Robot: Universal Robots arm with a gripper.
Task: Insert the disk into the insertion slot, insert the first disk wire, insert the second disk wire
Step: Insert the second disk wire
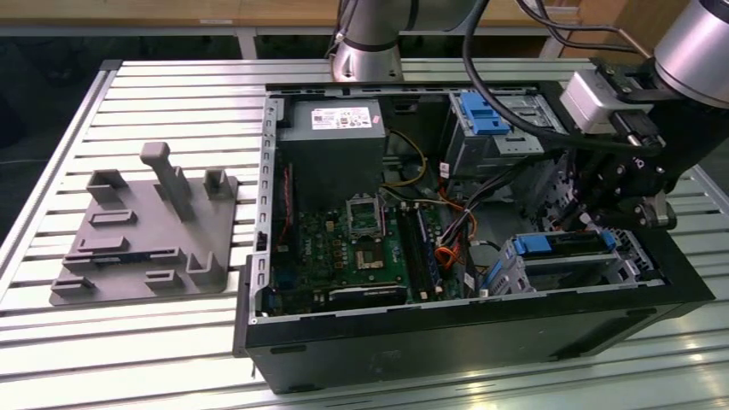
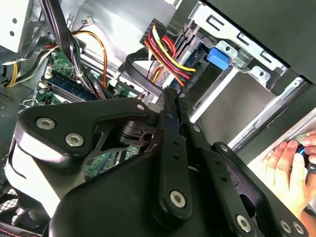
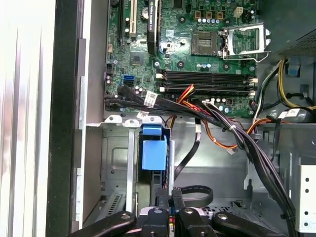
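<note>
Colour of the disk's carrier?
Bright blue, on the disk seated in the insertion slot. Shows best in the exterior view.

An open computer case [image 1: 456,342] lies on the slatted table [image 1: 171,342], motherboard [image 1: 353,248] exposed. At the exterior view's right, the claw [image 1: 621,213] hangs just above the disk [image 1: 558,245], which sits in the insertion slot [image 1: 569,269]. A grey fixture [image 1: 148,231] rests at the left.

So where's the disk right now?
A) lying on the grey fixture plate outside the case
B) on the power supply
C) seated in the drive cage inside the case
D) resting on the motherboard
C: the disk, blue carrier visible, sits in the perforated drive cage, just below the tool.
</note>
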